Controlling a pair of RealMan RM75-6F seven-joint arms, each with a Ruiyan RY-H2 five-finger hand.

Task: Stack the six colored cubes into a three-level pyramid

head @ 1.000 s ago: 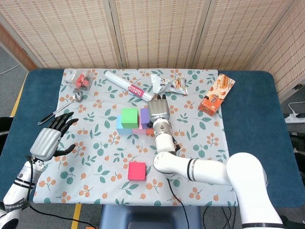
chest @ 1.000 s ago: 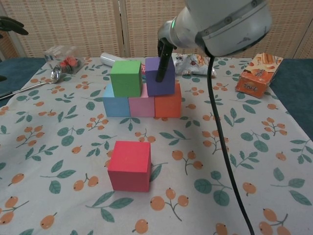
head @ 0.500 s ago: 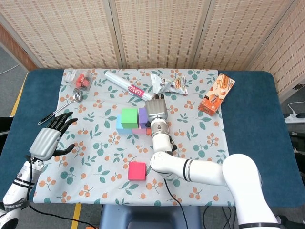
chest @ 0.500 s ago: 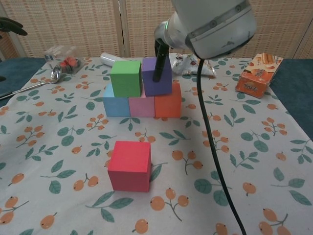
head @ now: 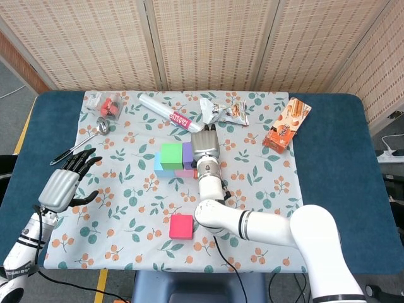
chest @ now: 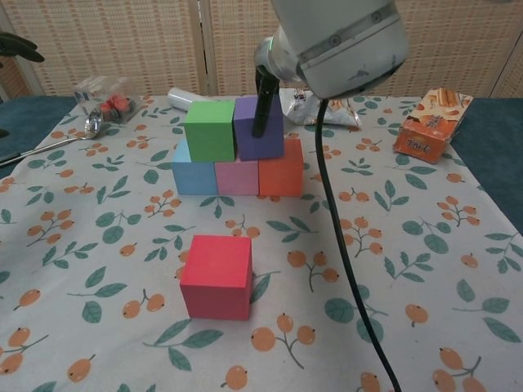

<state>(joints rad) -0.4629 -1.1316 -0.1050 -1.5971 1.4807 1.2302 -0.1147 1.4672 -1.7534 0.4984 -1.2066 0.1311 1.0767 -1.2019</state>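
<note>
Blue (chest: 194, 175), pink (chest: 237, 177) and orange (chest: 280, 175) cubes form a row on the floral cloth. On top of them stand a green cube (chest: 210, 129) and a purple cube (chest: 274, 135), nearly touching. My right hand (head: 205, 146) lies over the purple cube (head: 187, 153) and grips it, with one dark finger (chest: 260, 102) down its front face. A red cube (chest: 216, 275) sits alone nearer the front edge, also visible from the head as the red cube (head: 181, 226). My left hand (head: 63, 186) hovers open at the far left, away from every cube.
An orange snack box (head: 287, 124) lies at the back right. A silver snack packet (head: 224, 110), a white tube (head: 167, 112) and a clear bag of red items (head: 107, 104) line the back. A spoon (head: 82, 142) rests at the left.
My right hand has slid the purple cube leftward along the top of the bottom row, closing the gap to the green cube. The left hand stayed still.
</note>
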